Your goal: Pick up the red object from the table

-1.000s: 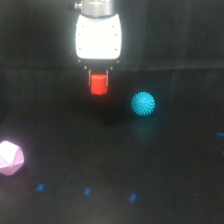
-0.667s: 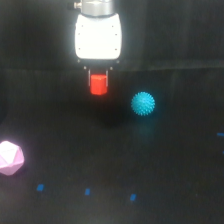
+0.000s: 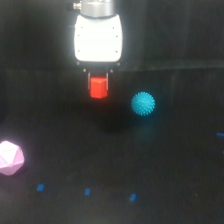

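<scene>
The red object [image 3: 98,88] is a small bright red-orange block held between the dark fingers of my gripper [image 3: 98,84], below the white gripper body. It hangs clear above the black table [image 3: 160,165], with a faint shadow under it. The gripper is shut on the block. The fingers are dark and hard to tell from the background.
A spiky cyan ball [image 3: 143,104] lies on the table just to the exterior view's right of the held block. A pale pink polyhedron [image 3: 10,158] lies at the left edge. A few small blue marks [image 3: 87,191] dot the near part of the table.
The gripper has moved down slightly with the red block in it. The ball and the pink polyhedron have not moved.
</scene>
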Controlling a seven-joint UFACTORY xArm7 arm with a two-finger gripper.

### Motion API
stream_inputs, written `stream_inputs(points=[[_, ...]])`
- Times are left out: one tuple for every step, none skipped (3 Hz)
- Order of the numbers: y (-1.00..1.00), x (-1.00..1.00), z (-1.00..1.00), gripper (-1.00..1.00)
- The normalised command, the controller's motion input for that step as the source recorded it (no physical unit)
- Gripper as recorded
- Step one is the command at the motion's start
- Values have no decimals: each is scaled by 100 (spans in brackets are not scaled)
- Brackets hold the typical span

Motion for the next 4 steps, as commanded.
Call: stream_inputs(points=[[-36, 43, 78, -100], [-52, -34, -63, -100], [-62, -23, -1, -95], [22, -14, -13, -100]])
